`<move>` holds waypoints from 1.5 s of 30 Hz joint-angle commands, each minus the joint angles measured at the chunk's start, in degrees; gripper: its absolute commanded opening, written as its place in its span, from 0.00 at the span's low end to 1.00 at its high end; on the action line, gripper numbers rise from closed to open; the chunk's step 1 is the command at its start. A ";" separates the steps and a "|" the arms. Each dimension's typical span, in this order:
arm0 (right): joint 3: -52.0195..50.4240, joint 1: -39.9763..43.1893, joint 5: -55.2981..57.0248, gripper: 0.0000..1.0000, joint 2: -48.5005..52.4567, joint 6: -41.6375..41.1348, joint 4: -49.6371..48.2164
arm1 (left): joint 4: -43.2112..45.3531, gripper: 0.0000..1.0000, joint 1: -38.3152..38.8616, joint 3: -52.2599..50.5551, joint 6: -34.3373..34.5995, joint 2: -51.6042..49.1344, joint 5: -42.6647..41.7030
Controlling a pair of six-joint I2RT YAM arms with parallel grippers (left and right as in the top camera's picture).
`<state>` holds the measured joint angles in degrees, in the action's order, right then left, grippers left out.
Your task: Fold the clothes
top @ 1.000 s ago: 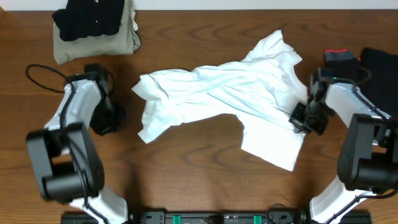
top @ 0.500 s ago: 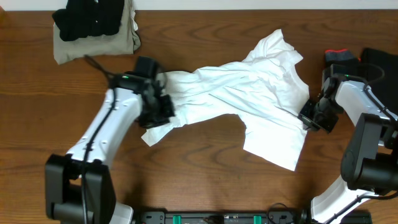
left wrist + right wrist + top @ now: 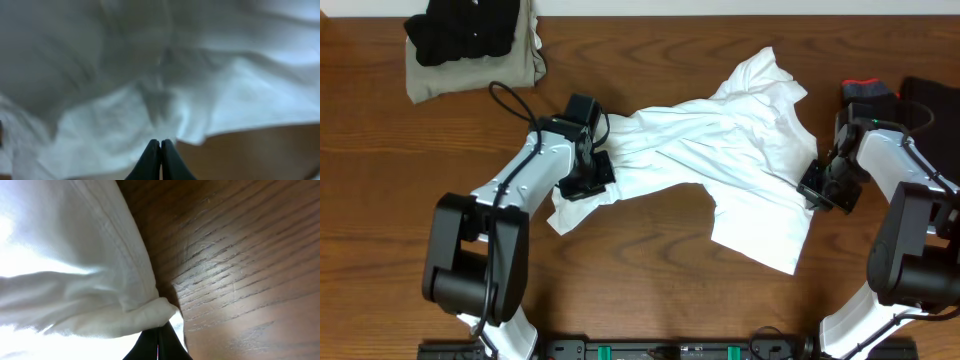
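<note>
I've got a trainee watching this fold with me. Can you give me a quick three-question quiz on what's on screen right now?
1. True or false: the left gripper has its jaws wide open over the white shirt.
2. What lies on top of the khaki garment at the table's far corner? A) a black garment B) a red towel C) nothing
3. In a few words: what is the right gripper doing?

Key
1. False: its jaws are shut.
2. A
3. It is shut, apparently pinching a fold at the shirt's edge.
</note>
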<state>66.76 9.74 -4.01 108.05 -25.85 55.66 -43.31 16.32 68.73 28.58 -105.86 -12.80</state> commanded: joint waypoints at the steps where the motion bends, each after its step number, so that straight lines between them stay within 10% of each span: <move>1: 0.92 -0.61 0.55 0.01 0.50 1.27 0.04 | 1.14 0.06 -0.68 -0.26 0.70 -0.55 5.64; 23: 0.92 -0.59 0.74 0.01 0.50 1.20 -0.33 | -3.76 0.06 -1.97 -0.26 0.85 -9.88 11.47; 45: 2.08 0.37 -1.05 0.01 0.11 0.74 -1.42 | -10.67 0.06 -19.34 -0.26 -6.08 -9.88 13.46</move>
<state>66.98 9.78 -4.01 108.05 -25.21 53.43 -54.22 -2.48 70.37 23.75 -112.86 -2.72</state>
